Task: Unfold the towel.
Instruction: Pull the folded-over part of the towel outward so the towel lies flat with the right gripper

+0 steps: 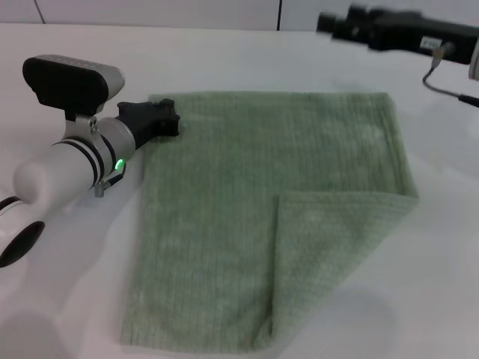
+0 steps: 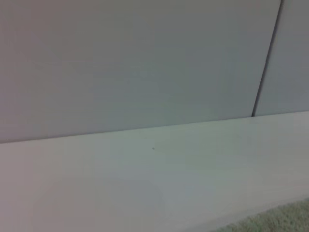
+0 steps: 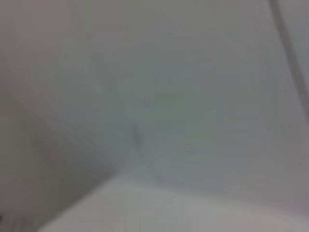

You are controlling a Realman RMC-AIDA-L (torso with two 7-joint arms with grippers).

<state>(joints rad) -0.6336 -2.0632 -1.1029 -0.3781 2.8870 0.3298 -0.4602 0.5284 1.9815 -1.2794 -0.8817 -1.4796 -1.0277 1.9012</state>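
Observation:
The pale sage-green towel (image 1: pixel 239 194) lies flat on the white table (image 1: pixel 67 299). Its near right corner is folded over onto itself as a triangular flap (image 1: pixel 329 254). My left gripper (image 1: pixel 153 120) is at the towel's far left corner, low over the table and touching or just beside the cloth edge. My right gripper (image 1: pixel 340 26) is raised beyond the towel's far right corner, apart from the cloth. A sliver of the towel (image 2: pixel 285 220) shows in the left wrist view. The right wrist view shows only blurred wall and table.
The table's far edge meets a pale wall (image 2: pixel 120 63) with a dark vertical seam (image 2: pixel 265 63). A grey cable (image 1: pixel 449 86) hangs by the right arm at the far right.

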